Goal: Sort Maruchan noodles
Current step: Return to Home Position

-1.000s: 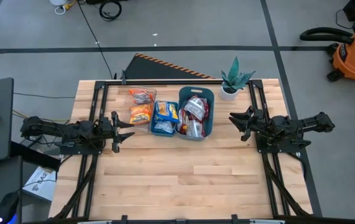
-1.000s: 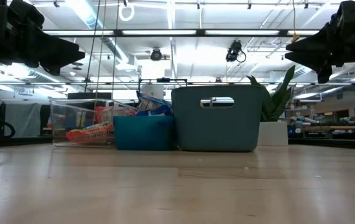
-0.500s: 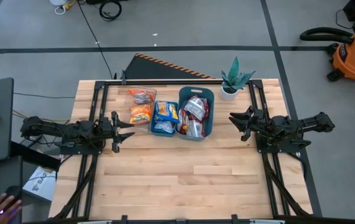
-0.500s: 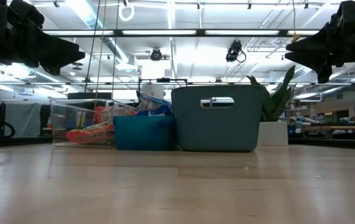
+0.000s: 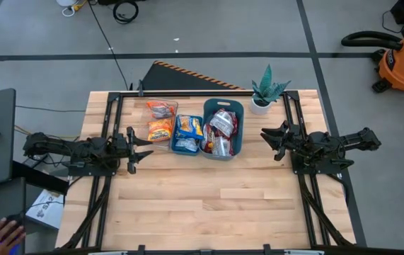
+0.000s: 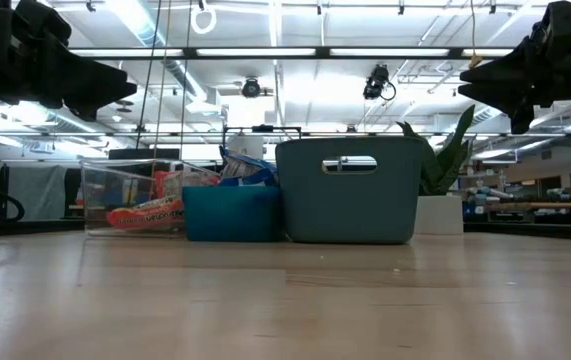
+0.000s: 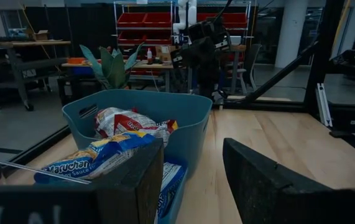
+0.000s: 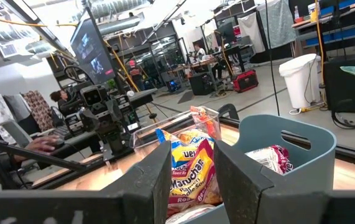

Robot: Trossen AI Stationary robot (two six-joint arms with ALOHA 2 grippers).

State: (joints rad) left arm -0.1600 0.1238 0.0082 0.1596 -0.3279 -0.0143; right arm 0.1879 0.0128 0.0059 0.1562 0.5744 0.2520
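Orange noodles (image 6: 145, 214) lie in the clear bin (image 6: 100, 190) beside the blue bin (image 6: 233, 216).

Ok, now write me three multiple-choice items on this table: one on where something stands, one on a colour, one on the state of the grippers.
1. Where does the potted plant stand?
A. At the table's near edge
B. At the far edge, beside the big blue bin, on the right arm's side
C. Between the two smaller bins

2. The noodle packets in the transparent bin are:
A. yellow-and-blue
B. green
C. orange

3. The left gripper and right gripper are:
A. both open, holding nothing
B. both shut on packets
C. one open, one shut

Answers:
1 B: the high view shows the plant next to that bin's far corner.
2 C: the high view shows orange wrappers in the clear bin.
3 A: each wrist view shows a clear gap between the fingers with nothing gripped.
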